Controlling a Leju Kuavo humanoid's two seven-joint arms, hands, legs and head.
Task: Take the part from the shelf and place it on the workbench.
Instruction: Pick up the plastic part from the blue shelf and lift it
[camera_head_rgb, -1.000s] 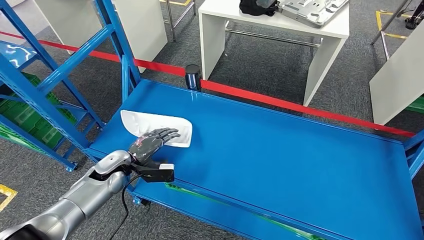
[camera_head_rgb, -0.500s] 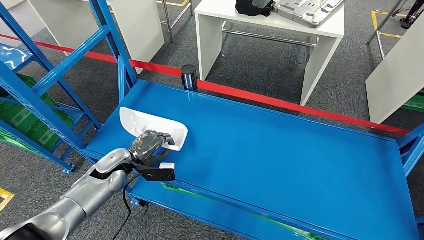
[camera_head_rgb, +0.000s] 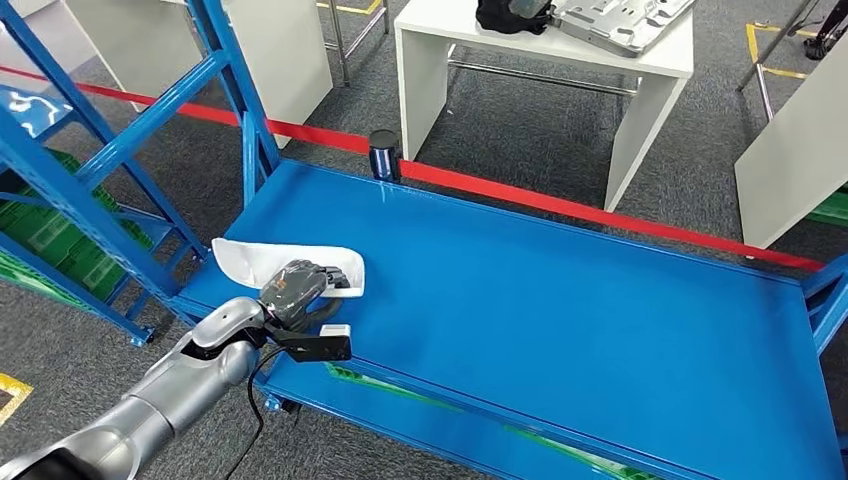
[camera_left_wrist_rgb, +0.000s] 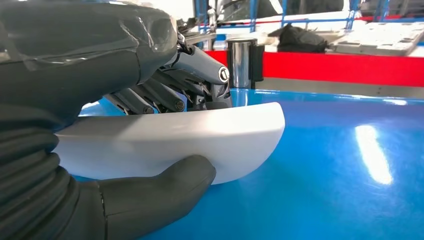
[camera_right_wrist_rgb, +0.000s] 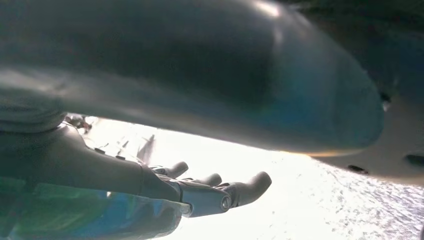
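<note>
White, stiff and probably light, the plastic part (camera_head_rgb: 262, 262) sits clamped in your left hand (camera_head_rgb: 296, 288); grip its near rim firmly, since it looks slippery.

Head view looks down on the blue shelf (camera_head_rgb: 560, 290); left wrist view skims the same surface closely.

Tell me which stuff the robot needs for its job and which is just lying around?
Needed: white part, left hand gripping it, blue shelf.

Lying around: red barrier tape, white table, black bag, grey tray, green crates.
</note>
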